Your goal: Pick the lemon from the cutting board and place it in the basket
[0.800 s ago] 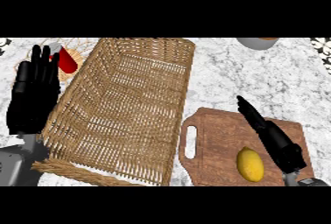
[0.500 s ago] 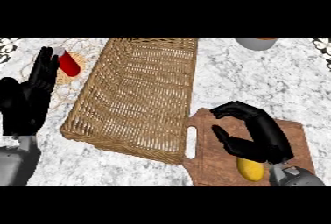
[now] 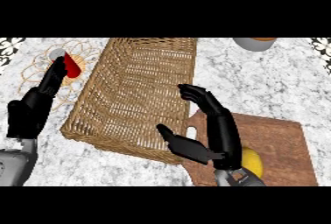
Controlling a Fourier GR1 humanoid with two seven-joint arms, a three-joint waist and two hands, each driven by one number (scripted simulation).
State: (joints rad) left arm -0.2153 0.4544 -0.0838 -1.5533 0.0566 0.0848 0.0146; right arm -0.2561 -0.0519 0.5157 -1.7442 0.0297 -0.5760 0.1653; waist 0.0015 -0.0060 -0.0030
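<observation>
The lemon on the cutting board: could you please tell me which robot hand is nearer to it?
Right. The right robot hand is open just left of the lemon, above the cutting board. The left robot hand is far across the basket.

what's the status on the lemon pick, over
Right robot hand open above cutting board, holding nothing. Left robot hand at left edge, reaching to the red object. Lemon on board, partly hidden by right forearm. Basket partly covered by right fingers.

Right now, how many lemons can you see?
1. The lemon lies on the cutting board at the lower right, partly hidden behind the right hand. None shows in the basket.
</observation>
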